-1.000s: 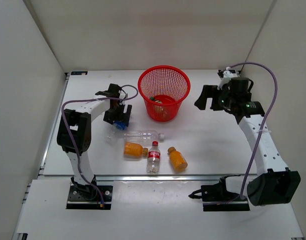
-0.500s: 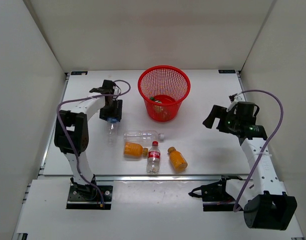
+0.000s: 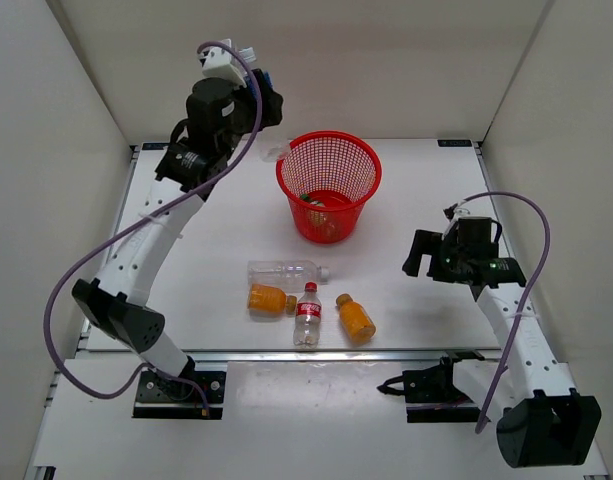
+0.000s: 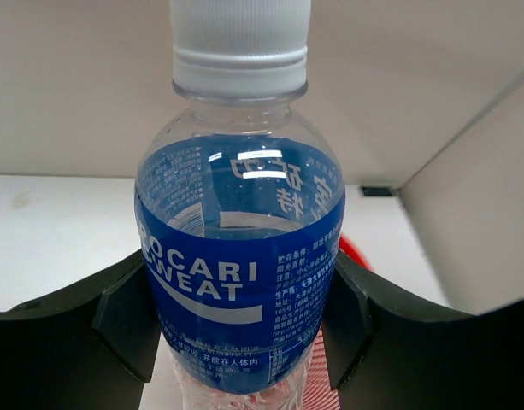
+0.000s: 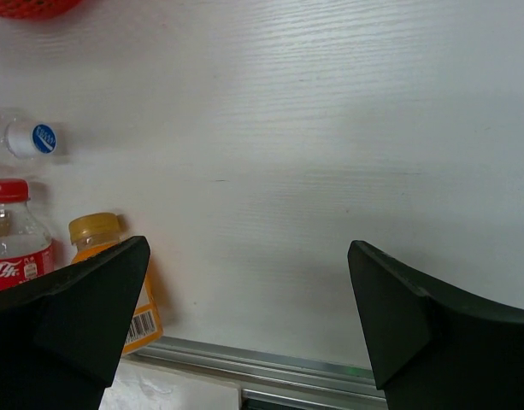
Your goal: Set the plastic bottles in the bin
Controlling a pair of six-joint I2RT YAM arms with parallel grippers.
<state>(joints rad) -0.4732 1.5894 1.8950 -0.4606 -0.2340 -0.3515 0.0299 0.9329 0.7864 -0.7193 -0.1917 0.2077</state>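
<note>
1. Looking through the left wrist view, the left gripper (image 4: 240, 329) pinches the blue bottle (image 4: 240, 248) across its label, 1 finger on each side, cap up. Gripping the wide labelled middle should keep it from tipping in the jaws. A sliver of red shows low on the right, probably the bin.
2. From the top view, the left arm is raised high, its gripper near the bin (image 3: 282, 175) at the far-left rim. That height is probably there so the bottle clears the rim. The wrist hides most of the bottle here, and I cannot tell whether it hangs over the opening or just outside it. A small shift to the right before release looks prudent.
3. Inside the bin lies 1 green bottle (image 3: 316, 200). On the table (image 3: 206, 250) in front of it, 4 wait: the clear bottle (image 3: 281, 271) lying down, 2 orange bottles (image 3: 268, 299) (image 3: 356, 318), and the cola (image 3: 307, 312) between them.
4. To their right, the right gripper (image 3: 414, 255) hangs low with fingers spread, holding nothing. It sits well apart from the bin, likely staged for a pick without crowding the drop.
5. In the right wrist view, the spread fingers frame bare table. The cola, 1 orange bottle and the clear bottle's cap sit at the left edge, so none lies between the fingers yet.
</note>
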